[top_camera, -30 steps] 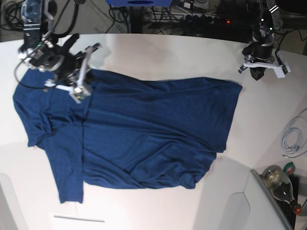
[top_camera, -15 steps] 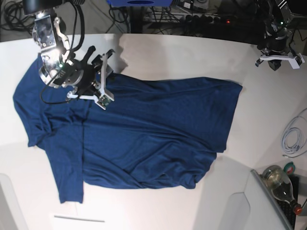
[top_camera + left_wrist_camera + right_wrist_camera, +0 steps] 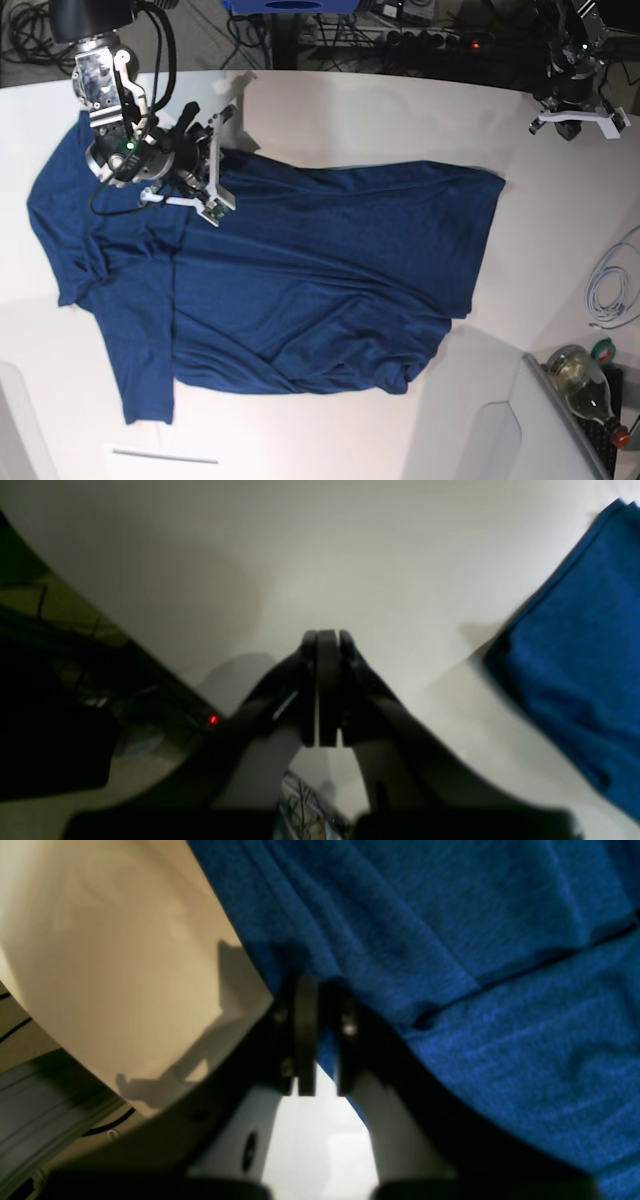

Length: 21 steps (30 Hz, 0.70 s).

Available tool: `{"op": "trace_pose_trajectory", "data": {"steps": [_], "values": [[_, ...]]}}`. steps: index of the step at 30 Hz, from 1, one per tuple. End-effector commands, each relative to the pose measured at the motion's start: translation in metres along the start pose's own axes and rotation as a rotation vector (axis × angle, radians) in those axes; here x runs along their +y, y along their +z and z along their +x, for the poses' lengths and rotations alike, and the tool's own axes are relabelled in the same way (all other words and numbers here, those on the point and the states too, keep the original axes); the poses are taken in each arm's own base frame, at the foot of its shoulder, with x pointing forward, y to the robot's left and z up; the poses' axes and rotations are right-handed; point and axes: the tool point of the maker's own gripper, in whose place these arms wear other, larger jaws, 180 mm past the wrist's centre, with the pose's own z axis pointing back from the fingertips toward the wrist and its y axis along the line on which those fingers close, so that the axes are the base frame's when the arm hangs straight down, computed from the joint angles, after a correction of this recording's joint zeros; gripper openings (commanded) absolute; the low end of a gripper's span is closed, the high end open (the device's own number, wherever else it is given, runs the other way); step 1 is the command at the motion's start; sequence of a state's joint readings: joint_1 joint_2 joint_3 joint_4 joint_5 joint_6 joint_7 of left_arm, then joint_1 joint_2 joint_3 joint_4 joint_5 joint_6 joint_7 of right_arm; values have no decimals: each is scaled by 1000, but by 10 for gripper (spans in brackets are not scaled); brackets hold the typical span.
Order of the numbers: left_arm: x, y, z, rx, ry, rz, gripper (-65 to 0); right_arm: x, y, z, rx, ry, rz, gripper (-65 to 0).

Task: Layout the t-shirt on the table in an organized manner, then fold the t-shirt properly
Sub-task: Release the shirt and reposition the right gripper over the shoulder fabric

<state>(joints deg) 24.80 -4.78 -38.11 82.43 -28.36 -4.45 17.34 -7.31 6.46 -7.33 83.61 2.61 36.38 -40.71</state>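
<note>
The t-shirt (image 3: 300,270) lies spread over the white surface (image 3: 400,120), dark navy and rumpled, its body stretching across the middle with soft wrinkles and one sleeve folded over itself near the front edge. Along its far edge, by the shoulder area, the right gripper (image 3: 212,160) sits low against the cloth. From the right wrist view its fingers (image 3: 305,1035) stand close together with only a thin gap, and a fold of the blue fabric (image 3: 450,965) bunches right at their tips, so they look pinched on the shirt's edge, though the tips themselves are partly lost in shadow. Just to one side of those fingers the bare pale surface (image 3: 100,950) shows, with the arm's shadow thrown across it. The left gripper (image 3: 575,122) hangs well apart from the shirt, over the far corner of the surface near its curved rim. Its fingers (image 3: 327,680) are pressed flat together with nothing between them, and only a corner of the shirt (image 3: 575,655) shows off to one side of them, not touching. Farther out from both pairs of fingers, a coiled white cable (image 3: 615,285) lies near the surface's side edge, and a glass bottle (image 3: 585,385) with a red cap lies beyond the near corner.
</note>
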Motion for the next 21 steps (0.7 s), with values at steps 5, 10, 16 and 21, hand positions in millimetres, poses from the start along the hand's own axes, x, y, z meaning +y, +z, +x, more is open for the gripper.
{"op": "trace_pose_trajectory", "data": {"steps": [5, 10, 16, 21], "values": [[3, 1, 11, -35, -11, 1, -650, 7, 7, 1, -31, -4, 3, -627], [2, 1, 14, -43, -14, -1, -650, 35, 20, -11, -44, 6, 22, -627], [0, 0, 14, -42, -14, -5, -650, 44, 29, -14, -60, -4, 20, -620], [-2, 0, 14, -41, -16, -10, -650, 19, 25, 12, -89, 24, -14, -507]]}}
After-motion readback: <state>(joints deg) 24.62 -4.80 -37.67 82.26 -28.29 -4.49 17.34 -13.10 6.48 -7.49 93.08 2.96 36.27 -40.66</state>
